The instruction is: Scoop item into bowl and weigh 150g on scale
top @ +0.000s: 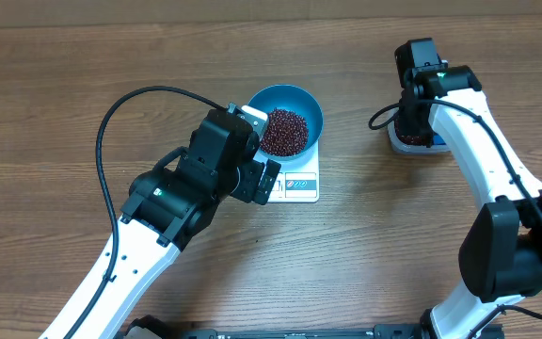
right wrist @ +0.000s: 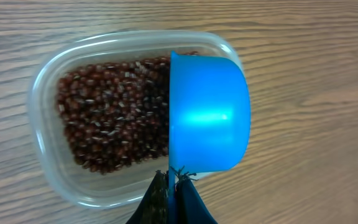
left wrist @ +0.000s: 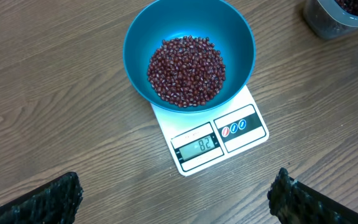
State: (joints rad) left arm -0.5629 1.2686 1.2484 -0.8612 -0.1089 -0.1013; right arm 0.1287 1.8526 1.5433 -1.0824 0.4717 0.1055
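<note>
Overhead, mid-bench [top: 55, 85]: scale [top: 301, 184] squared to the view, display [left wrist: 197, 146] edge toward 6 o'clock, reading 82. On its 12 o'clock half, bowl [top: 307, 102] upright, overhanging the back edge, beans [left wrist: 186, 71] heaped low inside. Open bench between scale and tub [right wrist: 42, 99], well apart at 3 o'clock, more beans in it. Above the scale's 9 o'clock side, left tool [left wrist: 176, 199] spread wide, holding nothing, touching nothing. Over the tub's 3 o'clock end, right tool [right wrist: 173, 186] clamped tight on the handle of scoop [right wrist: 210, 115], handle toward 6 o'clock, mouth turned to 9 o'clock.
</note>
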